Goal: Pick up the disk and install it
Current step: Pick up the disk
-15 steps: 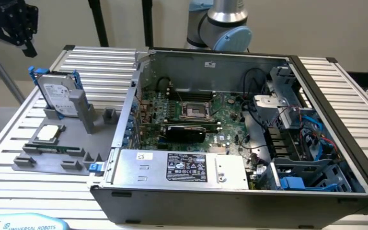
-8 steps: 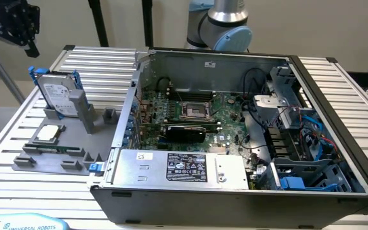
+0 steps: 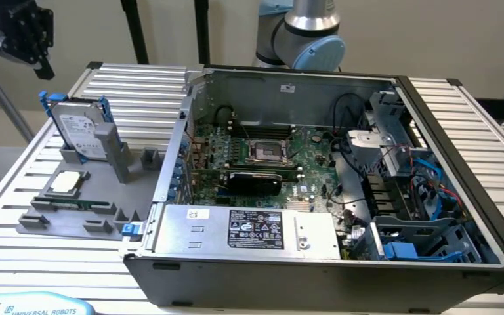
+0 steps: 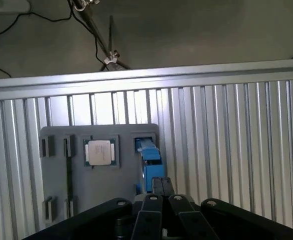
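Jaws clenched on nothing, the robot arm's gripper [image 4: 161, 183] hangs well above the gray fixture [image 3: 60, 222], apart from everything on it. The disk [image 3: 81, 133] stands on edge in an upright slot of the fixture, untouched, its bright blue carrier framing the silver drive and its white label. The wrist view looks down on the disk's blue edge directly beyond the closed fingertips. A square silver CPU chip [image 3: 66, 184] lies flat in a recess of the fixture, just beside the disk, and a narrow green circuit strip [image 3: 73, 203] rests in a groove near the chip. The fixture sits on a ribbed aluminium tabletop [image 3: 138, 85]. Just beside the fixture, on the exterior view's right of it, an open computer case [image 3: 278, 85] lies on its side with its motherboard [image 3: 261, 147] exposed. The case's gray power-supply box [image 3: 252, 230] fills the corner nearest the fixture
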`<state>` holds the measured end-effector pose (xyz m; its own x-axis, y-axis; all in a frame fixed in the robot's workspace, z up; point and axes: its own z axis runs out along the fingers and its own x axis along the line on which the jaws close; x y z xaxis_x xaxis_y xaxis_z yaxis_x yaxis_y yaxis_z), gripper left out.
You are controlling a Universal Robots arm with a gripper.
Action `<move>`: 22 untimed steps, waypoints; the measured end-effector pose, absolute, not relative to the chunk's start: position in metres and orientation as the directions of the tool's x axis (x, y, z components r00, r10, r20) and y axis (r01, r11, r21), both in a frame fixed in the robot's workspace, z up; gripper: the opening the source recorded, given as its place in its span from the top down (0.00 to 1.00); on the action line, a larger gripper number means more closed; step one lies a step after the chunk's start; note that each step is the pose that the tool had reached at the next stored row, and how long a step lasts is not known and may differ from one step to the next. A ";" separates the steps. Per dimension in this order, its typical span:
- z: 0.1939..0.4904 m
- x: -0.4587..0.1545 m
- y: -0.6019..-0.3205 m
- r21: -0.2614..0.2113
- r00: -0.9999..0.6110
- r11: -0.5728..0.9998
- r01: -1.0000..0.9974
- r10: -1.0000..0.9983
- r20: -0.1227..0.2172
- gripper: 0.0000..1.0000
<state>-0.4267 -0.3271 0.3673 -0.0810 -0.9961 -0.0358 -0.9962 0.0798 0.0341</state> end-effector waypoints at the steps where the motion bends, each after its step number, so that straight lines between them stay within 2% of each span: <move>1: 0.367 -0.427 -0.327 0.034 -0.078 0.077 -0.996 -0.996 -0.036 0.89; 5: 0.366 -0.427 -0.327 0.034 -0.073 0.072 -0.997 -0.997 -0.036 0.88; 8: 0.364 -0.427 -0.327 0.034 -0.071 0.070 -0.997 -0.997 -0.036 0.70; 9: 0.363 -0.427 -0.327 0.034 -0.070 0.069 -0.997 -0.997 -0.036 0.70; 11: 0.361 -0.427 -0.327 0.034 -0.068 0.067 -0.997 -0.997 -0.036 0.58; 13: 0.358 -0.427 -0.327 0.034 -0.066 0.065 -0.997 -0.997 -0.035 0.58; 14: 0.356 -0.427 -0.327 0.034 -0.065 0.064 -0.997 -0.997 -0.035 0.52; 22: 0.342 -0.427 -0.327 0.034 -0.055 0.053 -0.998 -0.998 -0.035 0.52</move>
<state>-0.4267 -0.3270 0.3421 -0.0546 -0.9979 -0.0354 -0.9980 0.0534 0.0338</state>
